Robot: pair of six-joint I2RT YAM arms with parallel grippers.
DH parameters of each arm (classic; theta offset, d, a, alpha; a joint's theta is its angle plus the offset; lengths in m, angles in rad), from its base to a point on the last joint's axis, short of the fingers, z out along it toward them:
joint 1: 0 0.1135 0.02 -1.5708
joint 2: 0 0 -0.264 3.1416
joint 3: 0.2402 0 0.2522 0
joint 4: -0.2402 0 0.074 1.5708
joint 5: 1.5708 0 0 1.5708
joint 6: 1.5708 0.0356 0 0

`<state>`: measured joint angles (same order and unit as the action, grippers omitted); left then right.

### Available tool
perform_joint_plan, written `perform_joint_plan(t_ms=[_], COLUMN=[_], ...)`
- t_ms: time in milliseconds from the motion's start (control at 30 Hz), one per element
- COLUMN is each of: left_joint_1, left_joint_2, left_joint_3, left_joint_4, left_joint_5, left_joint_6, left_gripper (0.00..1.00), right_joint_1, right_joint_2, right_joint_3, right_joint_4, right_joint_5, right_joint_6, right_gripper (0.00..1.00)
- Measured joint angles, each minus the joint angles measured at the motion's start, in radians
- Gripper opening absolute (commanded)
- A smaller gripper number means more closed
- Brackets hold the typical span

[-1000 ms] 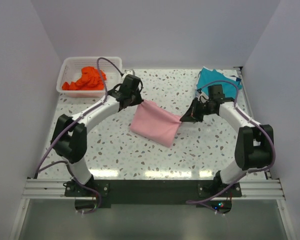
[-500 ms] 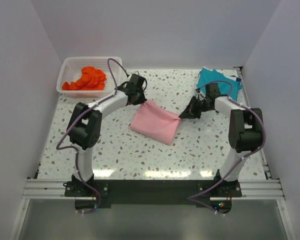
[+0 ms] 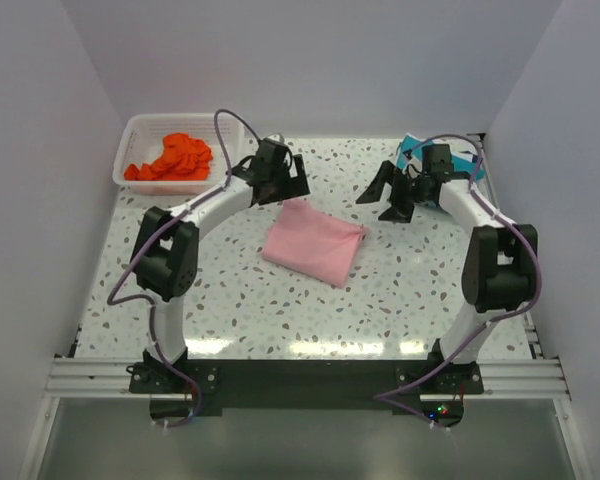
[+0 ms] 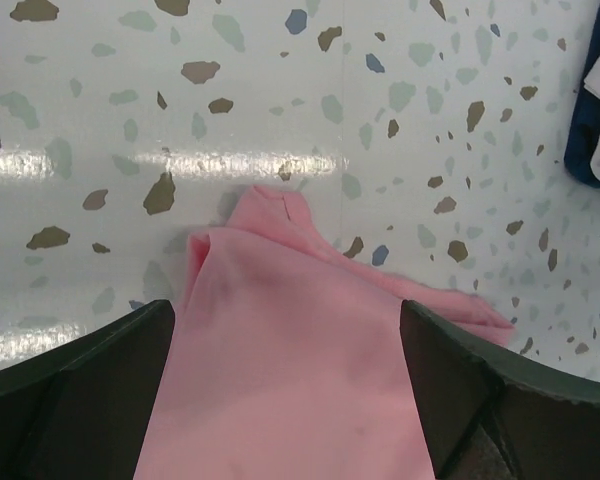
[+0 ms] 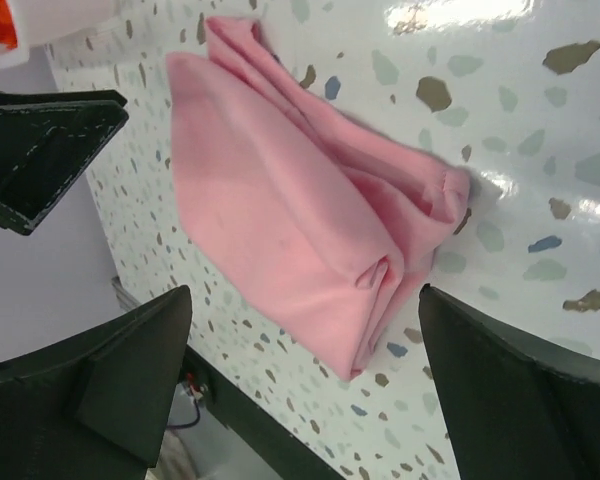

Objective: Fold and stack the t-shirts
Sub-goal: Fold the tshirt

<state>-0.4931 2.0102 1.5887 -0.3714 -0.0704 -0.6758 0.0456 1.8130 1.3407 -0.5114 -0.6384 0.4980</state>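
Note:
A light pink t-shirt (image 3: 315,245) lies folded on the speckled table, free of both grippers. My left gripper (image 3: 285,185) hovers open just above its far left corner; in the left wrist view the pink cloth (image 4: 290,370) lies below the spread fingers (image 4: 80,380). My right gripper (image 3: 390,195) stands open above and to the right of the far right corner, with the pink fold (image 5: 290,220) under it. The teal t-shirt (image 3: 412,150) lies at the back right, partly behind the right arm. An orange-red t-shirt (image 3: 175,157) sits crumpled in the basket.
The white mesh basket (image 3: 130,140) stands at the back left corner. Side walls close in the table on the left, right and back. The left gripper's fingers (image 5: 50,140) show at the left of the right wrist view.
Both grippers were shut on the pink t-shirt's far corners; now both have opened, let go and drawn back. The shirt has settled flat on the table.

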Motion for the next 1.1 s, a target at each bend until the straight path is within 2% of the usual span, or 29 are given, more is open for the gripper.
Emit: perform_joint_plan(t_ms=[200, 367, 533, 800, 1100], left_joint_1=[-0.001, -0.008, -0.013, -0.011, 0.011], left_joint_2=[-0.156, -0.212, -0.172, -0.01, 0.063], left_joint_3=[-0.151, -0.251, -0.256, -0.15, -0.124], left_joint_4=[0.046, 0.098, 0.109, 0.105, 0.104], left_joint_5=[0.085, 0.134, 0.158, 0.173, 0.179], left_joint_6=[-0.014, -0.032, -0.043, -0.042, -0.043], left_gripper=[1.0, 1.0, 1.0, 1.0, 1.0], right_joint_1=[0.075, 0.21, 0.239, 0.221, 0.161], right_joint_2=[-0.176, -0.169, -0.06, 0.124, 0.188], right_joint_3=[-0.122, -0.147, -0.116, 0.015, 0.038], right_joint_4=[0.018, 0.048, 0.073, 0.055, 0.056], right_joint_5=[0.003, 0.0, -0.006, 0.028, 0.047], right_joint_6=[0.016, 0.033, 0.041, 0.027, 0.002], right_gripper=[0.99, 0.99, 0.99, 0.99, 0.99])
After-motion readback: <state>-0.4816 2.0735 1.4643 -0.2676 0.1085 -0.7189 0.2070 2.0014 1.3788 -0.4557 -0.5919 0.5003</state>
